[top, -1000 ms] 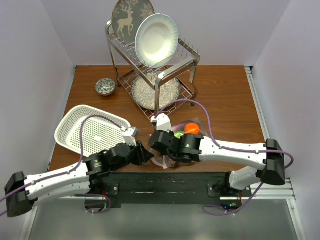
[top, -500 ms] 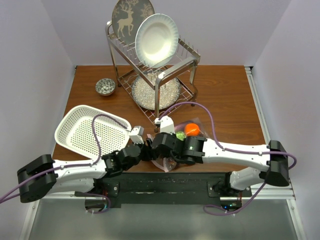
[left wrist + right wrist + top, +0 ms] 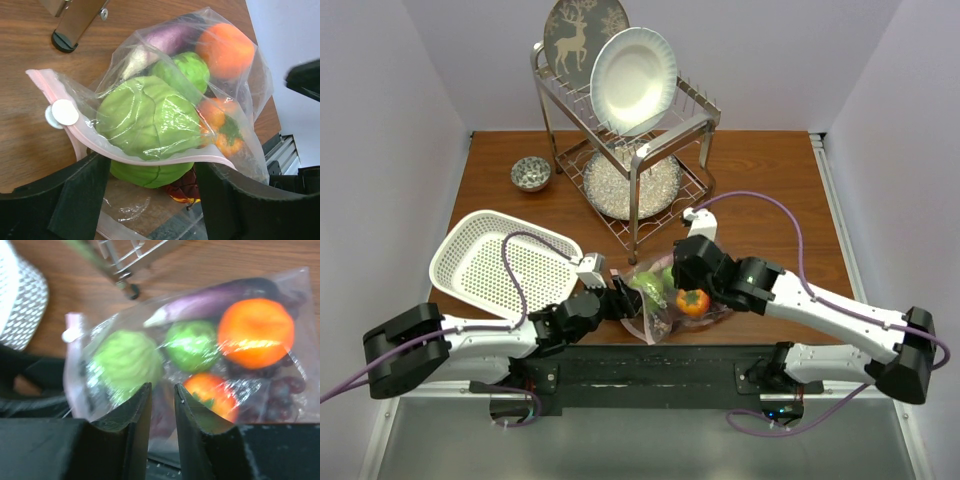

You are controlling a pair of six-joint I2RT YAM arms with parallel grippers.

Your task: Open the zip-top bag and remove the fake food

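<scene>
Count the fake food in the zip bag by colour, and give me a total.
Green: 2, cabbage and lime
Orange or red: 3, orange, red-orange fruit and a dark red piece with a yellow edge
Purple: 2, eggplant and grapes
Total: at least 7

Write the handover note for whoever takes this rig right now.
Left gripper: open, straddling the bag at its zip edge, gripping nothing.
Right gripper: nearly closed above the bag; cannot tell whether it pinches plastic.
The bag lies at the near edge of the table, between the arms.
Done: zip strip looks parted around the cabbage.
Left: all food is in the bag; take it out.
</scene>
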